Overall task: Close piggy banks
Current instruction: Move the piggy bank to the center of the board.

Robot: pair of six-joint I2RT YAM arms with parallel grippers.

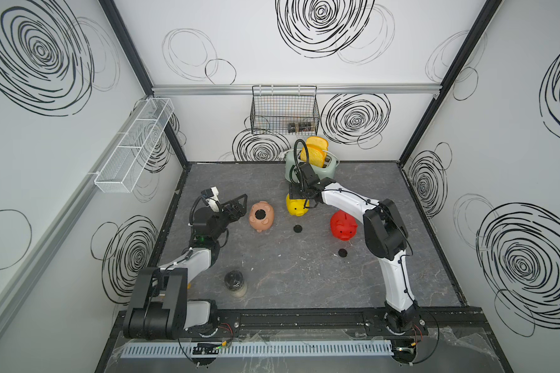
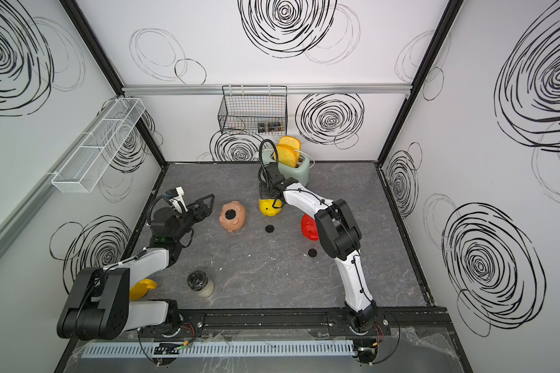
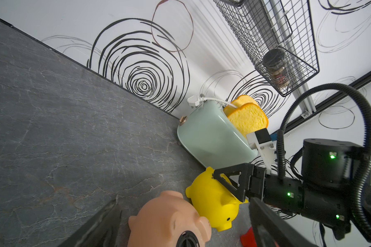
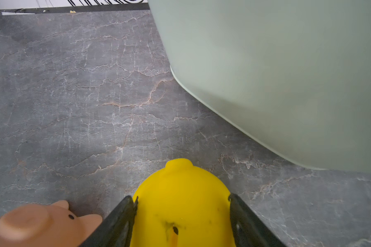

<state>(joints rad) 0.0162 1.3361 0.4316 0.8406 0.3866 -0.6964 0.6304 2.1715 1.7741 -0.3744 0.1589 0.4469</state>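
Just in front of the toaster (image 1: 328, 171) the right gripper (image 4: 183, 197) pinches the yellow pig (image 4: 180, 177), and farther from it the left gripper (image 1: 243, 206) is spread beside the pink pig (image 1: 262, 217).

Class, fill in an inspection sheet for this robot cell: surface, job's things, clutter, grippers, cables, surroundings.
Surface: grey marbled tabletop.
Job's things: pink piggy bank belly up, black plug in its hole; yellow piggy bank, gripped; red piggy bank, free; two loose black plugs.
Clutter: mint-green toaster with toast slices; black-lidded jar; yellow mug behind the left arm.
Grippers: left gripper open beside the pink piggy bank, apart; right gripper shut on the yellow piggy bank.
Cables: black corrugated hose on the right arm; white toaster cord.
Surroundings: black wire basket holding a dark jar; white mesh shelf; swirl-patterned walls.
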